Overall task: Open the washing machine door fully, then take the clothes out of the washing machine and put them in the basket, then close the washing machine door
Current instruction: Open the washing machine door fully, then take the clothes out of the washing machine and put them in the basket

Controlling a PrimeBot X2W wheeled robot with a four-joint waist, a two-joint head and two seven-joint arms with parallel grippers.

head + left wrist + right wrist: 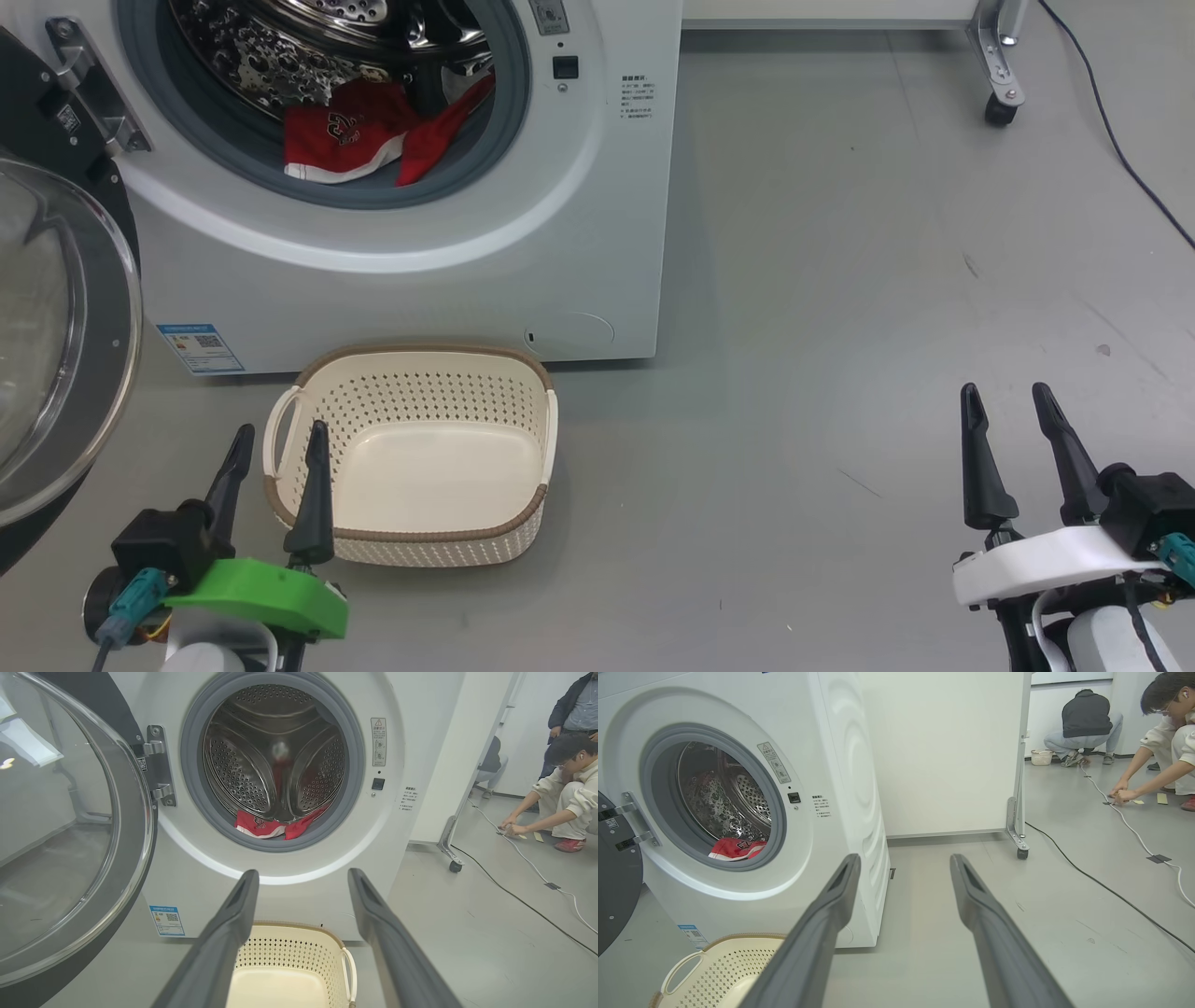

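Note:
The white washing machine point(597, 233) stands with its washing machine door point(56, 327) swung wide open to the left, glass bowl facing me. Red and white clothes point(345, 135) lie at the drum's front lip, also seen as clothes point(266, 828) and clothes point(735, 848). The cream basket point(420, 355) sits empty on the floor just in front of the machine. My left gripper point(282, 431) is open and empty, low beside the basket's left handle. My right gripper point(1005, 392) is open and empty over bare floor, far right of the basket.
A white panel on a castor wheel point(999, 110) stands right of the machine. A black cable point(1111, 891) and a white cable point(1134, 830) run across the grey floor. One person point(1171, 742) crouches at the right, another person point(1085, 723) farther back.

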